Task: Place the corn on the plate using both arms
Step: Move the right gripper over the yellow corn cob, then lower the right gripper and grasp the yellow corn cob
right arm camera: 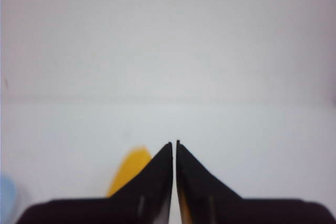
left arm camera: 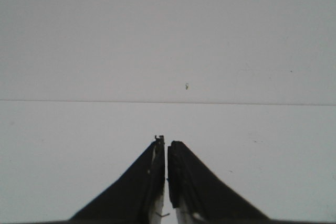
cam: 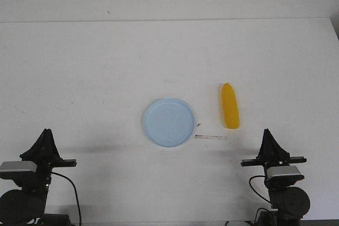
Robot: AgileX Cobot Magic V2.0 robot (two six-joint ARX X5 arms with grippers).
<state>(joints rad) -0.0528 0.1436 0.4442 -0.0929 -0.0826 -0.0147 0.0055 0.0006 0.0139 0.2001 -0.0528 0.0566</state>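
- Corn [cam: 230,113] lies on the table [cam: 106,67], just right of the plate [cam: 168,122], not touching.
- Left gripper [cam: 46,132] and right gripper [cam: 267,132]: both pinched together, holding nothing, at the near edge.

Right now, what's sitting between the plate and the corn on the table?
In the front view, nothing stands between the plate and the corn, just bare white table. A thin pale strip lies slightly nearer the robot, below that gap.

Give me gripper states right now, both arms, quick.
Left gripper: closed, holding nothing.
Right gripper: closed, holding nothing; the corn lies on the table beside the plate.
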